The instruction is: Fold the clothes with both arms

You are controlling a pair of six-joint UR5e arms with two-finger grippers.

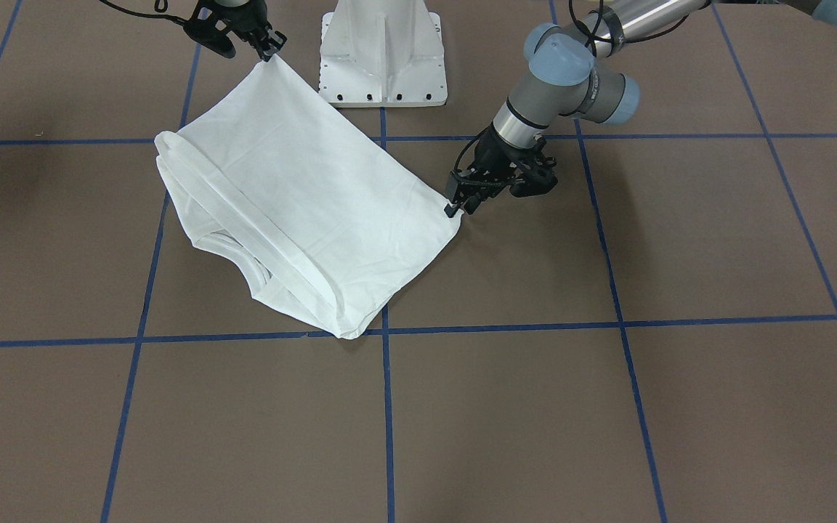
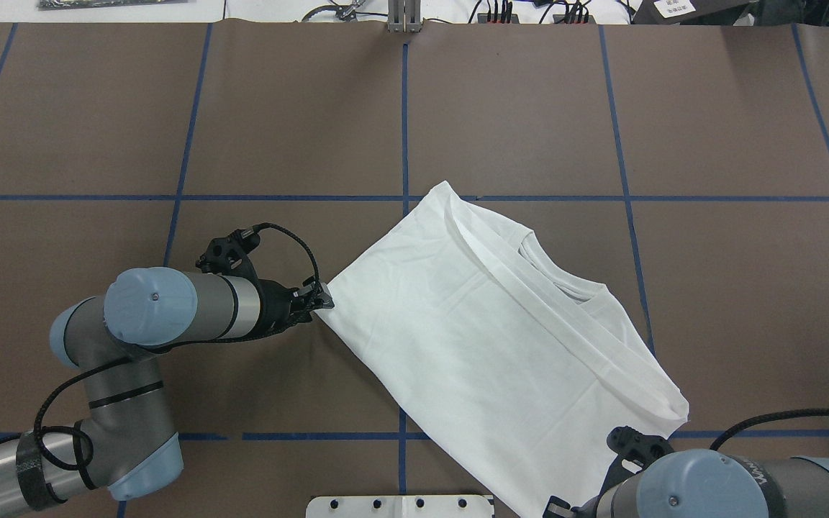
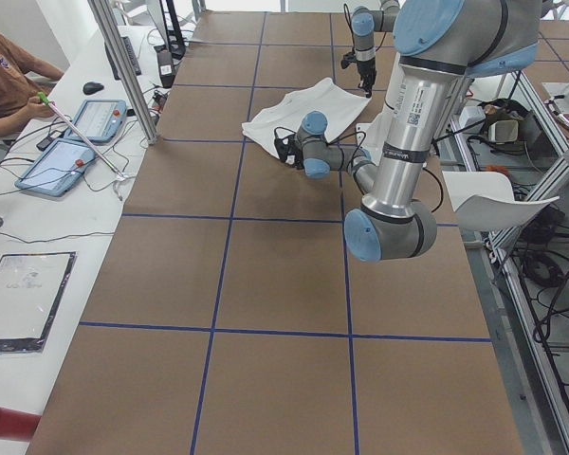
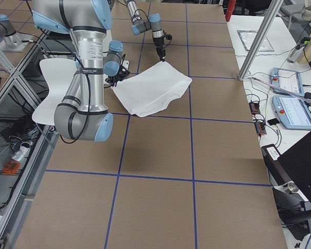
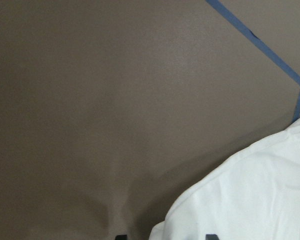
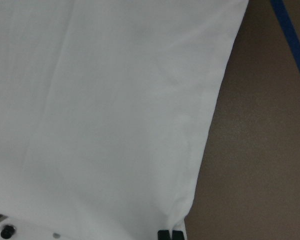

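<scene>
Overhead exterior view: the white T-shirt (image 2: 458, 345) lies folded on the brown table (image 2: 170, 108). It sits in front of the robot, mostly toward its right side, and crosses the blue tape lines (image 2: 404, 108).
Long axis: the longer run of the folded shape is diagonal, from the robot's far left to its near right.
Hem edge: this long edge faces the robot's near-left side and spans from one gripper to the other.
Collar: the ribbed collar (image 2: 562, 282) sits on the opposite long side, so the neck end points away from the robot and toward its right.
Sleeve band: a folded sleeve (image 1: 240, 216) lies as a strip along that long side, partly covering the collar.
Left gripper (image 1: 456, 205): it is low over the table at the hem corner nearer the table's middle. In its wrist view the fingertips (image 5: 121, 236) stand apart, the cloth corner lies between them, and no clamping shows.
Right gripper (image 1: 272, 49): it is at the other hem corner, just beside the white base (image 1: 382, 58). In its wrist view the fingertips (image 6: 163, 234) are pressed together on the cloth edge. This corner is raised, and the cloth slopes down from it to the table.
Left arm (image 2: 170, 309): it reaches steeply down toward the shirt.
Right arm (image 2: 709, 482): only its wrist joints show, at the bottom edge of the overhead view.
</scene>
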